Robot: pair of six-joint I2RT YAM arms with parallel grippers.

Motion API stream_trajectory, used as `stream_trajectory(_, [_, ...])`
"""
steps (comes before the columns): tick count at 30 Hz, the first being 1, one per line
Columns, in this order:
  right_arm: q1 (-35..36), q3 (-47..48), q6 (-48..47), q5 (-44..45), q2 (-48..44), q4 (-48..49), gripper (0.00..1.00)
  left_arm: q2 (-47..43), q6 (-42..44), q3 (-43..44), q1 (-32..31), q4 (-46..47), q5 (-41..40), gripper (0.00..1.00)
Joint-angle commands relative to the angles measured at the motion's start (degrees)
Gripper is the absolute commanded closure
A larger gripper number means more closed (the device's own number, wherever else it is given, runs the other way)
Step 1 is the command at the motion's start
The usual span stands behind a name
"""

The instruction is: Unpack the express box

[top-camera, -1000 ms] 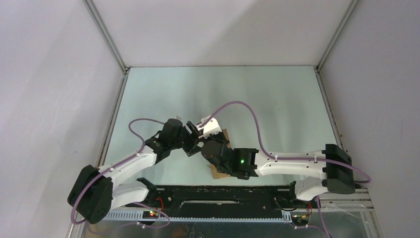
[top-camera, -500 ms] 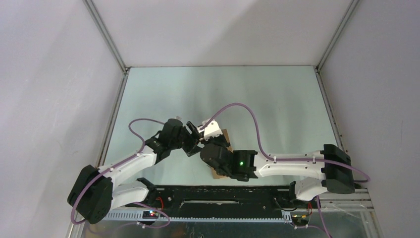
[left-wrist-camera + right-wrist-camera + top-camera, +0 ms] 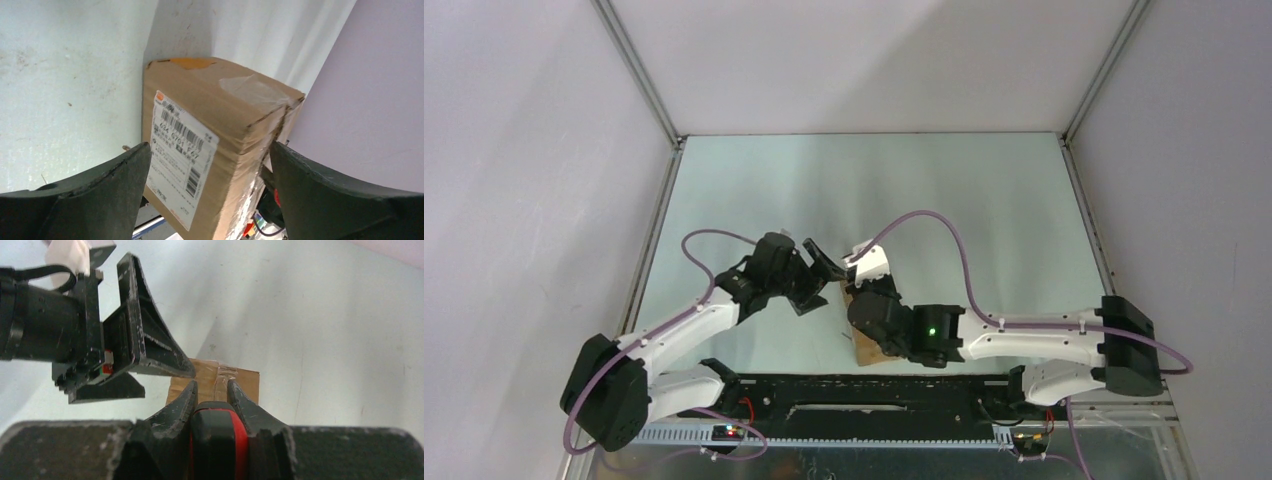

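The express box [image 3: 210,135] is a brown taped carton with a white barcode label. In the left wrist view it stands between the fingers of my left gripper [image 3: 209,150], which is open around it with a gap on the right side. In the top view the box [image 3: 867,353] is mostly hidden under my right wrist, and my left gripper [image 3: 824,268] reaches it from the left. My right gripper [image 3: 211,385] is shut on a red-and-black knife handle [image 3: 220,440] and sits just above the box's taped seam [image 3: 235,380]. My right gripper also shows in the top view [image 3: 864,290].
The pale green table [image 3: 944,200] is walled by white panels with metal frame posts [image 3: 639,70]. A black rail [image 3: 874,395] with the arm bases runs along the near edge. Purple cables [image 3: 934,225] loop over both arms.
My right arm has shifted right and toward the near edge, still holding the knife. My left gripper has opened wider, its fingers now spread around the box.
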Motion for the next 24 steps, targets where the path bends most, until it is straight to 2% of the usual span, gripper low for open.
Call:
stream_trajectory(1, [-0.3,-4.0,-0.7,-6.4,-2.8,4.6,1.00,-1.8,6.1,7.0,-0.3,-6.7,-2.0,0.07])
stream_trajectory(6, [-3.0,-9.2,-6.6,-14.6,-5.5,16.6,1.00,-0.2,13.1,13.2,-0.3,-16.1,-0.9,0.07])
stream_trajectory(12, [-7.8,-12.0,-11.9,-24.0,-7.4,24.0,1.00,1.8,16.2,15.9,-0.2,-23.8,-1.9,0.12])
stream_trajectory(16, [-10.3,-12.1,-13.0,-28.7,-7.6,25.9,1.00,2.9,16.5,16.8,-0.3,-24.5,-0.8,0.12])
stream_trajectory(24, [-9.2,-12.2,-13.6,-27.9,-7.7,24.8,1.00,4.4,11.3,16.3,-0.3,-19.5,-0.1,0.11])
